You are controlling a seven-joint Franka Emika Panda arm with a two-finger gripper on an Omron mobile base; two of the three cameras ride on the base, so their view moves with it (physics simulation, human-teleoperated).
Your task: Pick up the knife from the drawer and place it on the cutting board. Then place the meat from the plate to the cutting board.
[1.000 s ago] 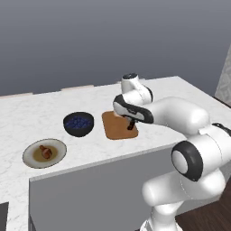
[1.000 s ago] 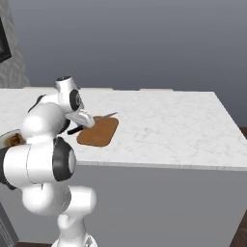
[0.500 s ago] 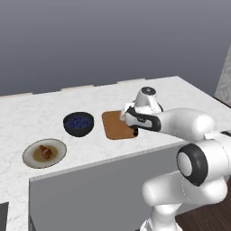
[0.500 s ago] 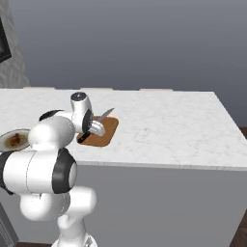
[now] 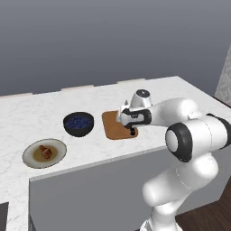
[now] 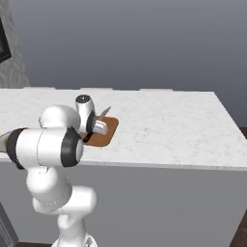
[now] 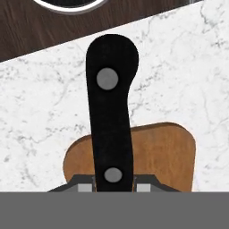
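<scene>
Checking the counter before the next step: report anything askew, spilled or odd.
Nothing spilled. The knife is clamped in the gripper above the cutting board, blade angled upward. The meat sits on its plate.

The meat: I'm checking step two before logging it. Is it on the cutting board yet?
No. In the left base view the meat lies on the plate, far from the cutting board.

Black-handled knife [image 7: 111, 120] held above orange-brown cutting board [image 7: 165, 156] — meat [image 5: 44, 151] on plate [image 5: 31, 159].
</scene>
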